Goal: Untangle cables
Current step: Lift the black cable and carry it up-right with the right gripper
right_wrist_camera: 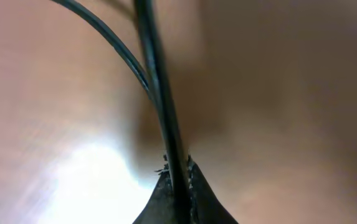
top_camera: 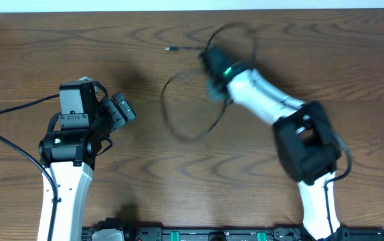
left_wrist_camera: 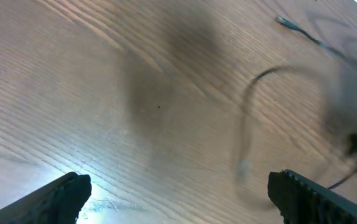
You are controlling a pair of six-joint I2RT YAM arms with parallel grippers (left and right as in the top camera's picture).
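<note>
Right wrist shows our right fingers (right_wrist_camera: pixel 206 208) pinched on the black cable (right_wrist_camera: pixel 159 81), looped mid-tabletop (top_camera: pixel 312 40) (our left fingers (left_wrist_camera: pixel 60 196) are wide apart). Next, we think, pull gently.

The cables (right_wrist_camera: pixel 157 81) lie on the table (top_camera: pixel 31 53) at its centre-rear, btwn the two arms. One loop spreads toward the front, and a plug end (top_camera: pixel 171 48) lies at the rear-left of the bunch. The right gripper (top_camera: pixel 209 60) sits at the bunch's rear-right w/ a strand pinched btwn its fingertips (right_wrist_camera: pixel 158 213) — the left gripper (top_camera: pixel 126 109) is well apart, left of the loop, over bare table.
</note>
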